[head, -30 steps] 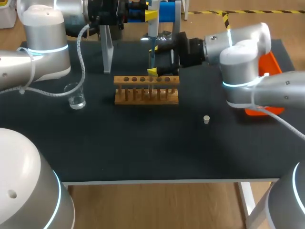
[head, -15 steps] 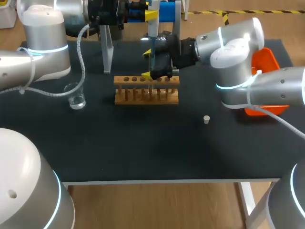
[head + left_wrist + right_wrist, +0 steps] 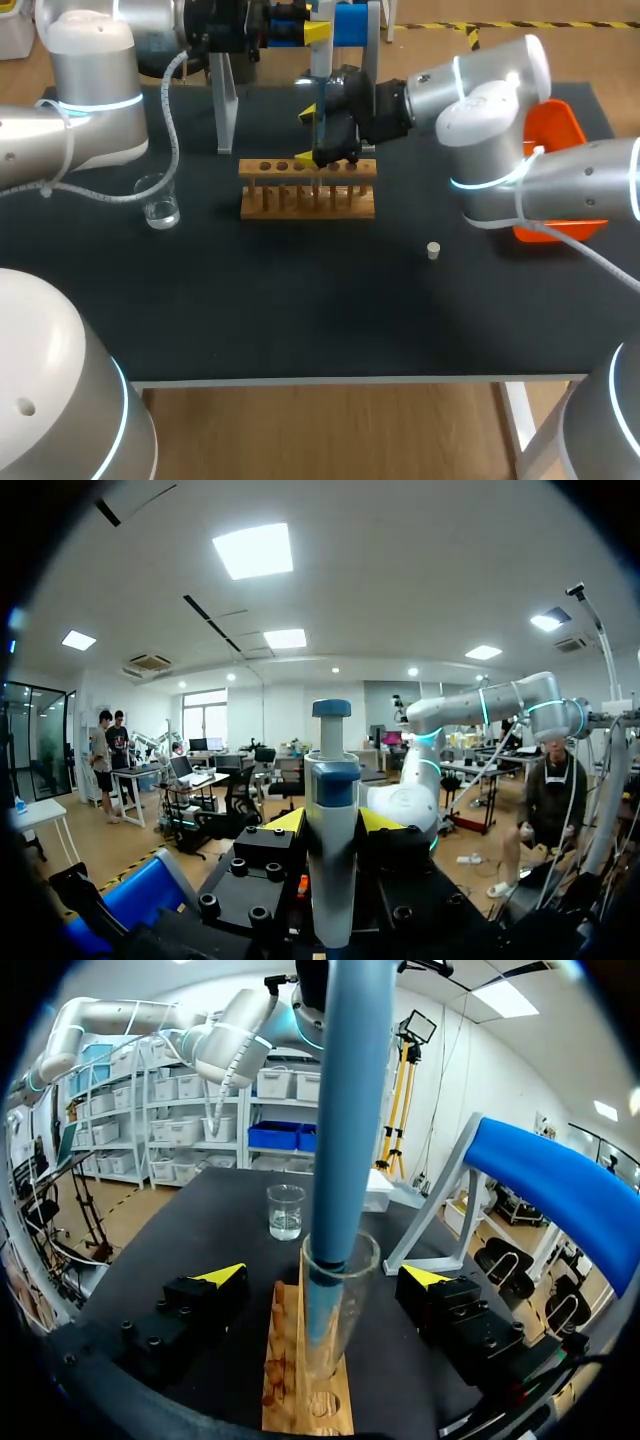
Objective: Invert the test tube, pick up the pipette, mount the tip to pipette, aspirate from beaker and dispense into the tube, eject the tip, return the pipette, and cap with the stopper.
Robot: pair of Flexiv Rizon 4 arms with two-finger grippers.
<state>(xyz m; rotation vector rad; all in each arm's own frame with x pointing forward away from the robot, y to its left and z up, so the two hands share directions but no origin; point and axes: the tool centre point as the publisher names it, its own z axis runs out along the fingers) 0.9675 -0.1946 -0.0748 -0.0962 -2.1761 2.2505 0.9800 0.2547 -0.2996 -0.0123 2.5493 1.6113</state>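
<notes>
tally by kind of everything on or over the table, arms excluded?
beaker: 1
test tube: 1
wooden rack: 1
pipette: 1
pipette stand: 1
stopper: 1
orange bin: 1
Total: 7

The left gripper (image 3: pixel 334 825) has its two yellow tips pressed on opposite sides of the pipette (image 3: pixel 332 860), which stands upright with its blue plunger at twelve o'clock. A blue rounded bar (image 3: pixel 130 900) lies at the gripper's eight o'clock. Behind the pipette, toward two o'clock, the right arm (image 3: pixel 470 708) arches with cyan rings.
</notes>
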